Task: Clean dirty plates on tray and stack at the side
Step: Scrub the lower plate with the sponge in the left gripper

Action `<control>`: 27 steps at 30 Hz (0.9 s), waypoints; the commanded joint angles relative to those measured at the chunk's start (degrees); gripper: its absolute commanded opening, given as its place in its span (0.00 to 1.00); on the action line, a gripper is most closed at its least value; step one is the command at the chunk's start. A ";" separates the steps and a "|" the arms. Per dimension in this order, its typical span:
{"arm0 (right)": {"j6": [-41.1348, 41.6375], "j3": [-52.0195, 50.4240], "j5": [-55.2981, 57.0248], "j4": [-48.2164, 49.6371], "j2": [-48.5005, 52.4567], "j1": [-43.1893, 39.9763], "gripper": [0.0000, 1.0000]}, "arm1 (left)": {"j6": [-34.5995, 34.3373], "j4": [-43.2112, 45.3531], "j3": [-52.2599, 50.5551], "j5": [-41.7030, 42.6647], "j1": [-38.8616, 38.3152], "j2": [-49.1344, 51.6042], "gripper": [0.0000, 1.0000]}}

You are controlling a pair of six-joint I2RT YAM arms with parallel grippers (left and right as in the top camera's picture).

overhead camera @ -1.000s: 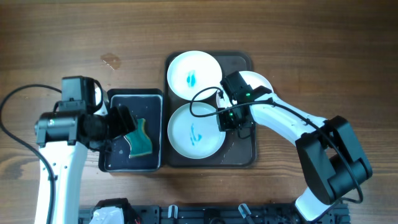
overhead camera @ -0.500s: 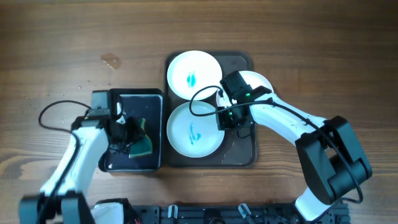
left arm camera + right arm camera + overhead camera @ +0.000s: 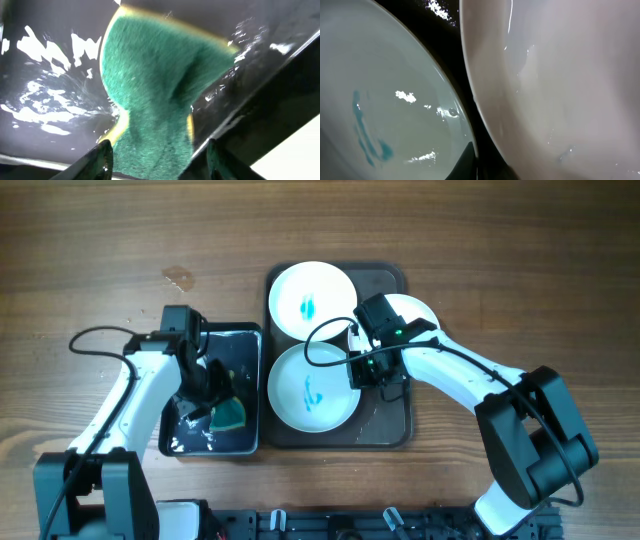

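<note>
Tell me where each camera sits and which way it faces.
Overhead: above the table, facing straight down; tray, basin, both arms.
Left wrist: low in the basin, facing the sponge; both fingertips show.
Right wrist: close over a smeared plate and a plain plate; one fingertip.
Shared: overhead and left wrist see the sponge.

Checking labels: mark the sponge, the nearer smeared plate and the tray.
sponge (image 3: pixel 155 85): left wrist view, green scouring face.
nearer smeared plate (image 3: pixel 314 390): overhead view, its centre.
tray (image 3: pixel 391 426): overhead view, bare floor, right side.
</note>
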 commanded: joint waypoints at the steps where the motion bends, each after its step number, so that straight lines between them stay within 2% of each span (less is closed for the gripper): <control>1: 1.07 0.17 0.98 -0.09 1.33 0.13 0.04 | -0.09 0.37 1.09 -0.76 -0.59 0.35 0.58; 5: 1.01 0.17 1.01 -0.09 1.33 0.13 0.04 | -0.09 7.76 -4.09 -0.87 -2.54 0.35 0.56; 7: 1.05 0.17 1.01 -0.02 1.33 0.13 0.04 | -0.74 11.28 -6.86 -2.08 -3.34 0.39 0.48; 11: 1.05 0.17 1.01 0.02 1.33 0.13 0.05 | -3.37 16.04 -11.13 -5.68 -3.69 0.39 0.41; 15: 1.05 0.17 0.98 -0.09 1.33 0.13 0.05 | -2.86 15.80 -9.90 -5.66 -3.67 0.37 0.04; 23: 1.70 0.17 0.96 -0.11 1.33 0.00 0.04 | 1.70 -2.82 10.86 -0.09 -4.22 0.37 0.04; 27: 2.99 0.20 0.20 0.00 1.33 -1.55 0.04 | 1.66 -0.42 13.16 11.30 -7.21 0.28 0.04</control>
